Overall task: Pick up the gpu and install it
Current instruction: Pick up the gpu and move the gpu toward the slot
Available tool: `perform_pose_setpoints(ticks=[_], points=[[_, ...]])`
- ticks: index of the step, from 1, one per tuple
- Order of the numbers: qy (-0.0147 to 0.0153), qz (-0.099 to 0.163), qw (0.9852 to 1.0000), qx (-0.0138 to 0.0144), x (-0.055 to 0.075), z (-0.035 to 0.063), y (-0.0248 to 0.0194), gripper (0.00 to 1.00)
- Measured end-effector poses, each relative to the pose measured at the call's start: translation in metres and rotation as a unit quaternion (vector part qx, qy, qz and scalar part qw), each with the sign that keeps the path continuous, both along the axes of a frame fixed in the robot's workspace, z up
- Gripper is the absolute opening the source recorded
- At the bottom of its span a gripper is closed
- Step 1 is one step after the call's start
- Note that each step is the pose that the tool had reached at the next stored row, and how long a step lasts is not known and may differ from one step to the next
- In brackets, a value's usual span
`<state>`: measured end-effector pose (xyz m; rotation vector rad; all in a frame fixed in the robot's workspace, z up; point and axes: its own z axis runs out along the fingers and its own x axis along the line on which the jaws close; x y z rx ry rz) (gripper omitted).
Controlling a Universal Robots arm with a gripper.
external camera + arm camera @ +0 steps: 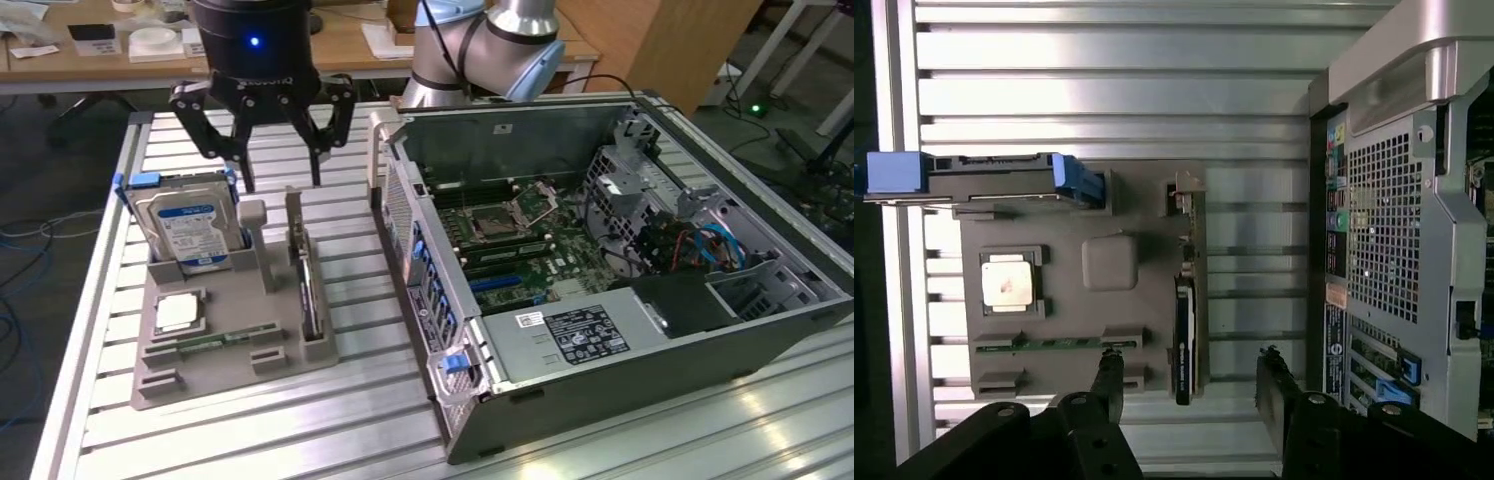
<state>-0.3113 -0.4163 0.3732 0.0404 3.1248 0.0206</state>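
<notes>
Gpu [310,292] stands on edge in a slot along the side of a gray holder [214,372] that faces the computer case [747,340], just beside it but apart. Everything rests on a ribbed aluminium table [200,440]. The case is a big dark metal box lying open, with its green board [534,250] showing. The holder is matte gray plastic with a thin upright post beside the gpu. Also in it are a silver hard drive [187,225] with a blue-white label, upright at the far end, a square silver processor [178,313] lying flat, and a narrow green memory stick [214,340]. The silver-jointed arm [494,50] hangs the black gripper [280,175] above the holder's far end, pointing down, its fingers [316,165] spread apart and holding nothing. In the wrist view the gripper [1189,360] straddles the card's thin edge.
</notes>
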Motion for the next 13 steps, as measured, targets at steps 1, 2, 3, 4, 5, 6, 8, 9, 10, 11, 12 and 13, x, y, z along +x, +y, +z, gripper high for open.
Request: perform_pose_setpoints(ticks=[1, 2, 3, 4, 5, 6, 8, 9, 10, 11, 12, 13], points=[[0.0000, 0.001, 1.0000, -0.0007, 0.000, -0.0017, 0.0000, 0.65], [0.0000, 0.001, 1.0000, -0.0009, 0.000, -0.0035, -0.0001, 0.65], [0.0000, 0.002, 1.0000, -0.0009, 0.000, -0.0053, 0.0000, 0.65], [-0.0001, 0.005, 1.0000, -0.0009, 0.000, -0.0072, 0.0000, 0.65], [-0.0001, 0.010, 1.0000, -0.0010, 0.000, -0.0089, 0.0000, 0.65], [0.0000, 0.016, 0.9999, -0.0009, 0.000, -0.0109, 0.0001, 0.65], [0.0000, 0.029, 0.9996, -0.0009, 0.000, -0.0145, 0.0001, 0.65], [0.0000, 0.031, 0.9995, -0.0010, 0.000, -0.0162, 0.0001, 0.65], [0.0000, 0.031, 0.9995, -0.0009, 0.000, -0.0181, 0.0001, 0.65], [0.0000, 0.031, 0.9995, -0.0010, 0.000, -0.0199, 0.0000, 0.65], [0.0000, 0.031, 0.9995, -0.0011, 0.000, -0.0218, 0.0000, 0.65], [0.0000, 0.031, 0.9995, -0.0014, 0.000, -0.0236, 0.0000, 0.65]])
